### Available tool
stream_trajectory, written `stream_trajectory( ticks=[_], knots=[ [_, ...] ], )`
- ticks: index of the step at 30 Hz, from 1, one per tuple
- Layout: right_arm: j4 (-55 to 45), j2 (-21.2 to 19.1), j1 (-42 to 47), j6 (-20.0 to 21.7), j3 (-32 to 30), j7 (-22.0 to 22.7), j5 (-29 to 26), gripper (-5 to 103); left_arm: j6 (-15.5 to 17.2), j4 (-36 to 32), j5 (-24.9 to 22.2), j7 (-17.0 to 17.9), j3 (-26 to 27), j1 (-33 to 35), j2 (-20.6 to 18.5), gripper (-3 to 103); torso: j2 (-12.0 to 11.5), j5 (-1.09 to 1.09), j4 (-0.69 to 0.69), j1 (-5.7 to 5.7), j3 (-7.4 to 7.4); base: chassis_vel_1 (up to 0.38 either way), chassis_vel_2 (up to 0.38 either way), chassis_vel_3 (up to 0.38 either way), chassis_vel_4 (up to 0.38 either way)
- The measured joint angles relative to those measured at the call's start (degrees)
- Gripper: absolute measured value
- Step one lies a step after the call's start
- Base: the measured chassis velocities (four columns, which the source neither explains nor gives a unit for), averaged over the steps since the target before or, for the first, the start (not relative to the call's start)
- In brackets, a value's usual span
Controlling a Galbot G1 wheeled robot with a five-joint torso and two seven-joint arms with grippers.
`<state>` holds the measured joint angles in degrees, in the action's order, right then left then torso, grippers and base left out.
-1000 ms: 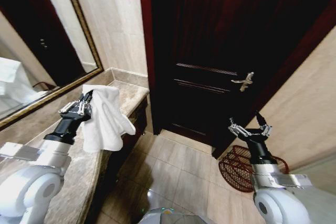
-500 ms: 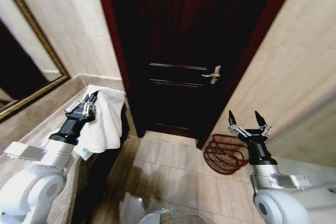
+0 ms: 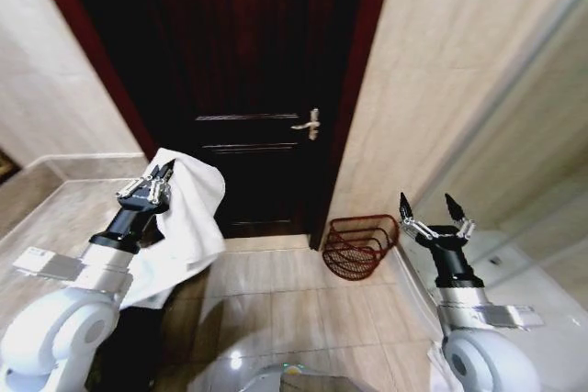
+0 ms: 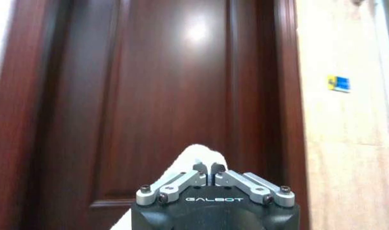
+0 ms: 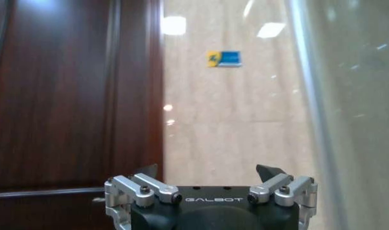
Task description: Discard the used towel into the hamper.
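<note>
Left of the door (image 3: 248, 89), left gripper (image 3: 158, 181) clamped the towel (image 3: 188, 227). Right gripper (image 3: 432, 216) was spread wide, empty, near the hamper (image 3: 361, 245).

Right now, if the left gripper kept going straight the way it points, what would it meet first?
Most likely the dark wooden door. The left gripper, shut on the white towel, faces it squarely in its wrist view, with nothing between, though depth is unclear.

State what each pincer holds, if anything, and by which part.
The left pincer is shut on the white towel, pinching it at its top fold so the rest drapes down. The right pincer is open and holds nothing.
</note>
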<state>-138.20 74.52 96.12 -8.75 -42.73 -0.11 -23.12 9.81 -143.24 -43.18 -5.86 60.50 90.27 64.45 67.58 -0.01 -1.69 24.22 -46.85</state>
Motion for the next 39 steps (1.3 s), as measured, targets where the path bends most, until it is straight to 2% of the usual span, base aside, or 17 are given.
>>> stream_trajectory(
  ticks=[15, 23, 27, 29, 34, 39],
  knots=[
    [0.6, 0.1, -0.2, -1.2, 0.0, 0.2, 0.0, 100, 0.0, 0.0, 0.5, 0.7, -1.2, -0.3, -0.4, 2, 0.0, 0.01, -0.01, 0.0, 0.0, -0.129, -0.128, -0.12, -0.124],
    [0.9, 0.2, -0.1, -1.6, -0.2, 0.4, 0.2, 100, 0.0, 0.0, 1.3, 1.1, -2.7, -1.0, -0.7, 2, 0.0, 0.03, 0.06, 0.0, 0.0, -0.112, -0.107, -0.11, -0.115],
    [0.9, 0.3, -0.2, -1.7, -0.1, 0.4, 0.3, 100, 0.0, 0.0, 1.9, 1.2, -3.8, -1.3, -0.7, 2, 0.0, 0.01, -0.01, 0.0, 0.0, -0.029, -0.026, -0.033, -0.032],
    [1.0, 0.5, -0.3, -1.8, -0.1, 0.5, 0.4, 100, 0.1, 0.0, 2.7, 1.4, -5.3, -1.3, -0.3, 2, 0.0, 0.01, -0.05, 0.0, 0.0, 0.0, 0.0, 0.0, 0.0],
    [1.1, 0.9, -0.2, -1.8, 0.1, 0.6, 0.4, 100, 0.3, 0.0, 4.0, 1.1, -8.9, -2.2, 0.6, 2, 0.0, 0.01, 0.01, 0.0, 0.0, 0.0, 0.0, 0.0, 0.0],
    [1.1, 1.1, 0.1, -1.3, 0.0, 0.6, 0.4, 100, 0.4, 0.0, 3.1, -0.7, -11.0, -3.4, 0.6, 2, 0.0, 0.01, 0.01, 0.0, 0.0, 0.0, 0.0, 0.0, 0.0]
  ],
)
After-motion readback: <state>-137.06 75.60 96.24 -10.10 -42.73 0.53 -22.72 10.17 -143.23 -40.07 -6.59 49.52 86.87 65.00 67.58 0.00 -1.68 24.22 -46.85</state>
